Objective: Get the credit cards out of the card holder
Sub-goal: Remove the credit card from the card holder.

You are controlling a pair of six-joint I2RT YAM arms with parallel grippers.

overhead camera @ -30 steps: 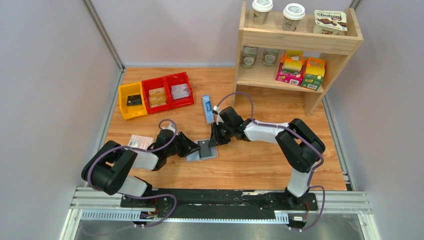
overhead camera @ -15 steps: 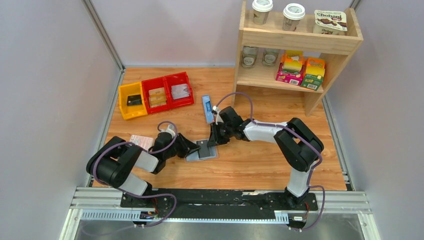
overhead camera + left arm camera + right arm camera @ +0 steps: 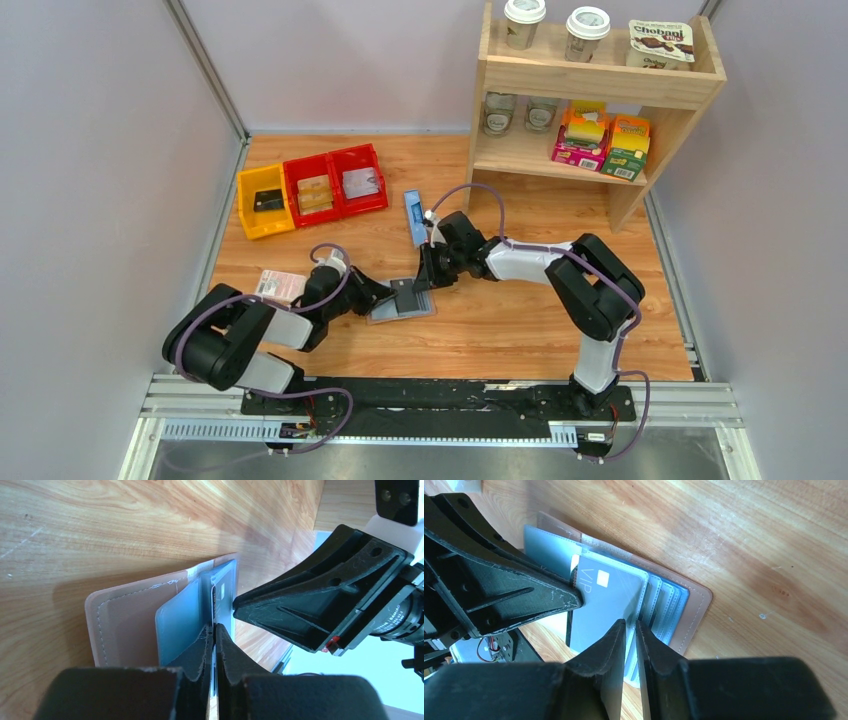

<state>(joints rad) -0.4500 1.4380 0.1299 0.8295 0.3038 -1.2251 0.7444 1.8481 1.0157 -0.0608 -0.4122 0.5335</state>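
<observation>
The card holder (image 3: 412, 311) lies open on the table between the arms, tan outside (image 3: 125, 625) and pale blue slots inside (image 3: 664, 605). A dark grey credit card (image 3: 604, 605) marked VIP sticks partly out of a slot; it also shows in the top view (image 3: 408, 293). My left gripper (image 3: 385, 297) is shut on the card's left edge, seen edge-on between its jaws (image 3: 214, 632). My right gripper (image 3: 425, 282) comes from the other side, its jaws (image 3: 630, 627) closed to a thin gap on a blue slot layer of the holder beside the card.
A pink-and-white packet (image 3: 280, 285) lies behind my left arm. A long blue box (image 3: 413, 217) lies behind the holder. A yellow bin (image 3: 265, 200) and two red bins (image 3: 335, 183) stand at the back left. A wooden shelf (image 3: 590, 100) stands at the back right.
My left gripper has closed on the card. The holder has stayed in about the same place. My right gripper has stayed on the holder.
</observation>
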